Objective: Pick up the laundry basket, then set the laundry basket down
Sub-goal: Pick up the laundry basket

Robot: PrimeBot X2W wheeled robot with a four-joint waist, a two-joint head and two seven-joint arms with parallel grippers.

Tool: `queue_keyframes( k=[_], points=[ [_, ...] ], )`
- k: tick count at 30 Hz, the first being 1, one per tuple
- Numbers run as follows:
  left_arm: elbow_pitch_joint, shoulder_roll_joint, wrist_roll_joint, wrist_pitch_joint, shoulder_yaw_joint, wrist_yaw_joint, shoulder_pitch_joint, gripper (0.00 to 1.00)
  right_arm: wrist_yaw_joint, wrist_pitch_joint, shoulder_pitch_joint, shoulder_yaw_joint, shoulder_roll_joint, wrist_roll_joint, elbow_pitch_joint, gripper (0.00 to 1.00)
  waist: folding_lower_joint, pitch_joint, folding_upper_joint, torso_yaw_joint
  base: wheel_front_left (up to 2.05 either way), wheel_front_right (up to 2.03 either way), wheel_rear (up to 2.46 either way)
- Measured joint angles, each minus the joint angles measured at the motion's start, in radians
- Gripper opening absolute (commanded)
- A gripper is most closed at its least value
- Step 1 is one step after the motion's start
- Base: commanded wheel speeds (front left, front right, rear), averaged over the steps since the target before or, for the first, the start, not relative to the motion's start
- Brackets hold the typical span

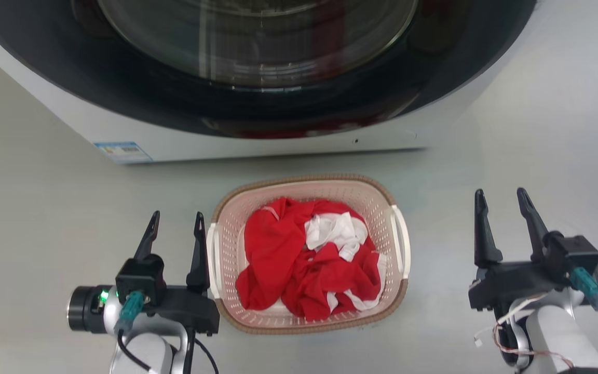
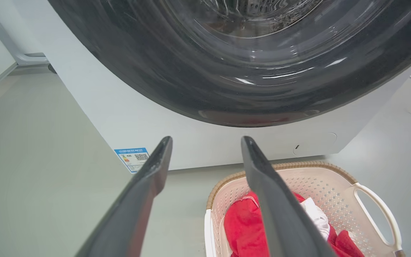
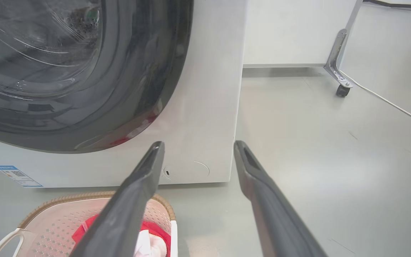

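Note:
The laundry basket [image 1: 382, 208], cream-white with a brown woven rim and white side handles, stands on the grey floor in front of the washing machine, holding red and white clothes [image 1: 304, 259]. My left gripper [image 1: 175, 220] is open just left of the basket's left handle, holding nothing. My right gripper [image 1: 502, 198] is open well to the right of the basket, apart from it. In the left wrist view the basket [image 2: 319, 185] lies at the lower right behind my right-hand finger [image 2: 273, 200]. In the right wrist view the basket [image 3: 55, 221] sits at the lower left.
The washing machine [image 1: 257, 140] with its dark round door [image 1: 257, 62] stands close behind the basket. A wheeled metal leg [image 3: 337, 67] and a thin cable [image 3: 387, 101] lie on the floor at the far right. Grey floor [image 1: 34, 208] stretches to both sides.

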Motion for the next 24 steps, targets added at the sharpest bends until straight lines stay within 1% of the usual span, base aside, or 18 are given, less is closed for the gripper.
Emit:
queue_keyframes(
  k=[4, 6, 8, 18, 24],
  points=[
    [0.048, -0.002, -0.018, 0.006, -0.007, 0.000, -0.054, 1.00, 0.003, 0.000, -0.064, 0.004, 0.003, 0.003, 0.048, 1.00, 0.0000, 0.059, 0.0000, 0.004, 0.00, 0.00, 0.00],
    [0.072, -0.003, -0.043, 0.009, -0.020, 0.001, -0.082, 1.00, 0.004, 0.000, -0.094, 0.005, 0.004, 0.008, 0.075, 1.00, 0.0000, 0.089, 0.0000, 0.006, 0.00, 0.00, 0.00],
    [0.096, -0.005, -0.054, 0.009, -0.030, 0.001, -0.109, 1.00, 0.010, 0.001, -0.122, 0.006, 0.006, 0.008, 0.100, 1.00, 0.0000, 0.119, 0.0000, 0.009, 0.00, 0.00, 0.00],
    [0.182, -0.008, -0.136, 0.009, -0.071, 0.002, -0.236, 1.00, 0.012, 0.009, -0.257, 0.020, 0.018, 0.016, 0.205, 1.00, 0.0000, 0.269, 0.0000, 0.018, 0.00, 0.00, 0.00],
    [0.245, -0.011, -0.188, 0.009, -0.105, 0.002, -0.290, 1.00, 0.025, 0.009, -0.308, 0.037, 0.020, 0.016, 0.286, 1.00, 0.0000, 0.351, 0.0000, 0.023, 0.00, 0.00, 0.00]
  ],
)
